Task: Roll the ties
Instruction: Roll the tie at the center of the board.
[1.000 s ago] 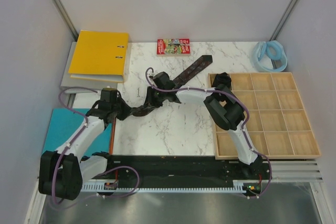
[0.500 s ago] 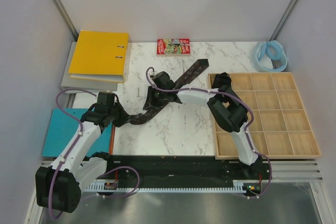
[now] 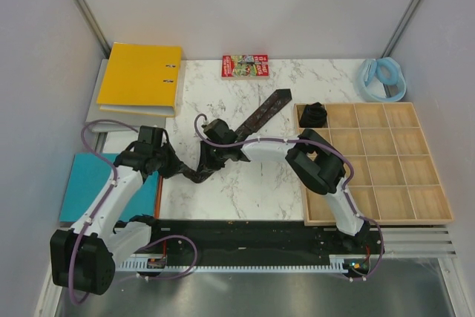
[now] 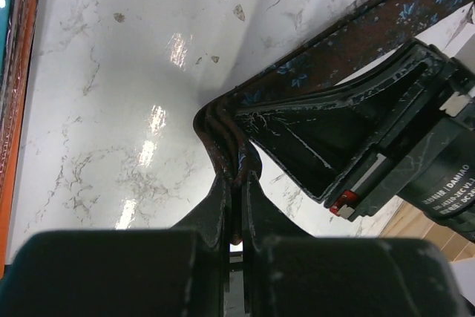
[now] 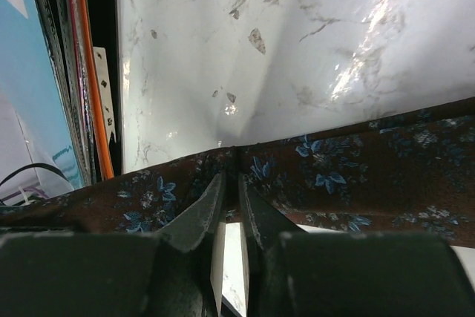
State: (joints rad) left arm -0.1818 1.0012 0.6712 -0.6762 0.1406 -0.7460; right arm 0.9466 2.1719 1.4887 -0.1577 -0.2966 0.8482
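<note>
- Top external shows your left claw (image 3: 178,171) and right claw (image 3: 211,164) low over the marble table (image 3: 260,183), near each other and both on the same tie (image 3: 261,113).
- Your left claw is clamped shut on the near end of the tie. In the left wrist view the fabric doubles back into a tight fold right at the fingertips (image 4: 219,202), with almost no gap between them.
- Your right claw is closed on the tie too, just to the right of the left claw. In the right wrist view its two fingers pinch the edge of the brown, blue-flowered strip, which runs across in front of them.
- Between the two claws the tie is a short dark stretch. Beyond the right claw it runs flat on the table, diagonally away and to the right.
- A coiled tie (image 3: 314,114) sits in the far left corner compartment of the wooden tray (image 3: 386,217), well apart from both claws and to the right of the right one.
- Farther out from your left claw lies a yellow binder (image 3: 141,76); on its near left is a teal mat (image 3: 85,183).
- At the far right corner, well beyond the right claw, rests a pale blue band (image 3: 382,79).
</note>
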